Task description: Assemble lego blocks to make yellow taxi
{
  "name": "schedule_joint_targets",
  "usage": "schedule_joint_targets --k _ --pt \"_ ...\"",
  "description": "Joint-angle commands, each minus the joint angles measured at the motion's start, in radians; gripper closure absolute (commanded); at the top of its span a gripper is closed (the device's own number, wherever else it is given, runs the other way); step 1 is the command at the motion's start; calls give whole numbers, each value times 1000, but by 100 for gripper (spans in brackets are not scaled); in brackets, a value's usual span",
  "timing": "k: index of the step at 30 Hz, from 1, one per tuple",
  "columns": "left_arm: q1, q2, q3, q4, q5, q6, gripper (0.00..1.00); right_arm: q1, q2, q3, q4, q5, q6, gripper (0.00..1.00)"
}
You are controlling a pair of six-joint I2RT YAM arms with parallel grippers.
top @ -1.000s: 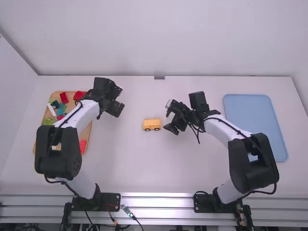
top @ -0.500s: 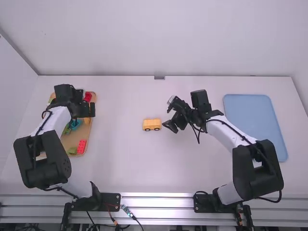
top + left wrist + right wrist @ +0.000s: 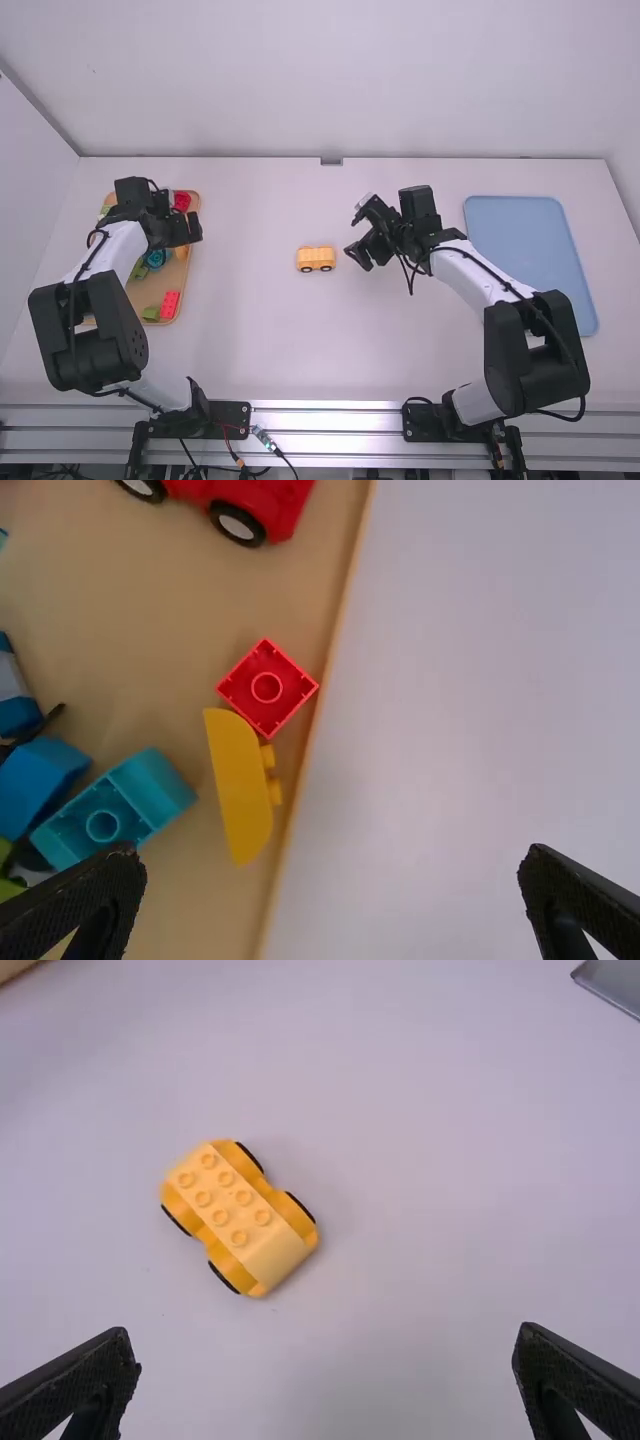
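My left gripper is over the right side of the wooden tray in the high view. In the left wrist view this gripper stands open with nothing held. Below it lies a yellow curved block on its side, beside a red square block near the tray's edge. The yellow car base, wheels down and studs up, stands mid-table. To its right is my right gripper; in the right wrist view, the gripper is open and apart from the yellow car base.
The wooden tray at the left also holds a teal block, a blue block, a red wheeled car, a red brick and green pieces. A blue tray lies at the far right.
The left arm has swung left from the table beside the wooden tray to above it, then shifted only slightly. My right gripper has drawn back a little to the right. The car base stayed put.
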Motion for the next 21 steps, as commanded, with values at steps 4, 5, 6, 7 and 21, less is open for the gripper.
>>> schedule_joint_targets --k 4,5,6,7,21 --pt "-5 28 -16 21 39 -32 2 -2 -26 -6 -1 9 10 1" --pt "-5 34 -16 23 52 -32 4 -2 -26 -6 -1 6 10 1" --pt "-5 44 -16 27 68 -32 9 -2 -26 -6 1 7 10 1" --pt "-5 53 -16 33 77 -32 14 -2 -26 -6 3 7 10 1" --pt "-5 126 -16 79 128 -29 67 -2 -26 -6 3 6 10 1"
